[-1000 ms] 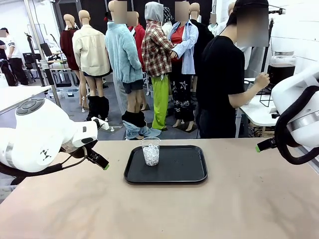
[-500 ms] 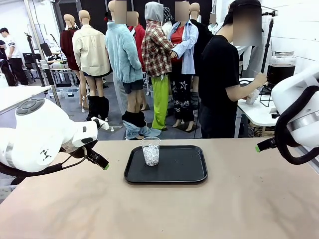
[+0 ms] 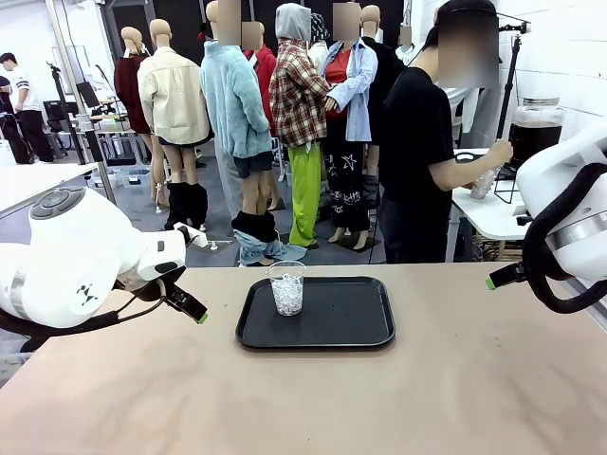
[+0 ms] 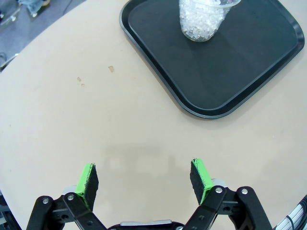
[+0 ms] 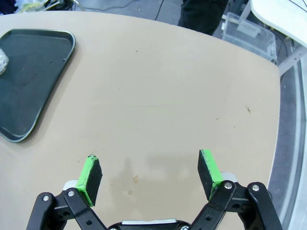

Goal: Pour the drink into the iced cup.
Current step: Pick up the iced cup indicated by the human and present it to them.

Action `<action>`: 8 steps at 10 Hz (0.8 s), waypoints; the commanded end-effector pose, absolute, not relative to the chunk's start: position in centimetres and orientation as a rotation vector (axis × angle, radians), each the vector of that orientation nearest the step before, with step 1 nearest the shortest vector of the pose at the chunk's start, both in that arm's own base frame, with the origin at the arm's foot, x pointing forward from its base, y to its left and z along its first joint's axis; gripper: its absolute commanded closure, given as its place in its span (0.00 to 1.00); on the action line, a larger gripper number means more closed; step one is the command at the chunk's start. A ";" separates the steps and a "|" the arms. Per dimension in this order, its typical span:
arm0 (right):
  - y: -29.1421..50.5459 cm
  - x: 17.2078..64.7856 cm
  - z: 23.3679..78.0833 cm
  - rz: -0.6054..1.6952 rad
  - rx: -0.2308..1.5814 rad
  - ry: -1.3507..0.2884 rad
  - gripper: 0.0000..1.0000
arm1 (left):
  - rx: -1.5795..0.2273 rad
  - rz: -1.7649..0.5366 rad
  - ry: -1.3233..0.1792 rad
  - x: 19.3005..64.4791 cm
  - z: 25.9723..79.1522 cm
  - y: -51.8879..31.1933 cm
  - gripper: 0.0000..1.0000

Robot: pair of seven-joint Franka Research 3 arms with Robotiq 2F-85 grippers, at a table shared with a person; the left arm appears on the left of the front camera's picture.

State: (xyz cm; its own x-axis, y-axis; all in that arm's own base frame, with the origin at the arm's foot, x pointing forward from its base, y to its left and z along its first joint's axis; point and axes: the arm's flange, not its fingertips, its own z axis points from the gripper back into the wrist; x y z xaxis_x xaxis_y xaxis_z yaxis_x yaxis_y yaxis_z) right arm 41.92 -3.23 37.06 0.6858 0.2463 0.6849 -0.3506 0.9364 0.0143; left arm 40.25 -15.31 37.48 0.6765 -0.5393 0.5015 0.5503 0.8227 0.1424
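Note:
The iced cup [image 3: 286, 287], a clear plastic cup of ice, stands on the back left of a black tray [image 3: 332, 327] at mid-table. The drink [image 3: 534, 137] is dark liquid in a glass dispenser jar on a side table at the far right. A person in black stands there with a hand [image 3: 499, 151] at the jar and what looks like a clear cup [image 3: 482, 182] below it. My left gripper [image 3: 194, 311] hovers left of the tray, open and empty. In the left wrist view the left gripper [image 4: 144, 178] faces bare table, with the iced cup [image 4: 204, 19] ahead. My right gripper [image 3: 491, 282] hangs open at the right, and in the right wrist view it [image 5: 149, 178] is open over bare table.
The tan table [image 3: 313, 398] stretches wide in front of the tray. In the right wrist view the tray [image 5: 33, 62] lies at far left and the table's edge [image 5: 276, 96] runs down the right. A white side table [image 3: 488, 213] holds the jar.
The person still has a hand by the jar, and a clear cup now shows under it. Neither arm has moved, and the iced cup stays put.

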 end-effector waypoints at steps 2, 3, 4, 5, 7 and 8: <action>-3.4 41.7 36.8 0.335 0.152 -0.758 0.00 | -0.022 -0.609 -0.558 40.3 37.5 -15.1 0.00; -3.4 41.7 36.8 0.335 0.152 -0.758 0.00 | -0.022 -0.609 -0.558 40.3 37.5 -15.1 0.00; -3.4 41.7 36.8 0.335 0.152 -0.758 0.00 | -0.022 -0.609 -0.558 40.3 37.5 -15.1 0.00; -3.4 41.7 36.8 0.335 0.152 -0.758 0.00 | -0.022 -0.609 -0.558 40.3 37.5 -15.1 0.00; -3.4 41.7 36.8 0.335 0.152 -0.758 0.00 | -0.022 -0.609 -0.558 40.3 37.5 -15.1 0.00; -3.4 41.7 36.8 0.335 0.152 -0.758 0.00 | -0.022 -0.609 -0.558 40.3 37.5 -15.1 0.00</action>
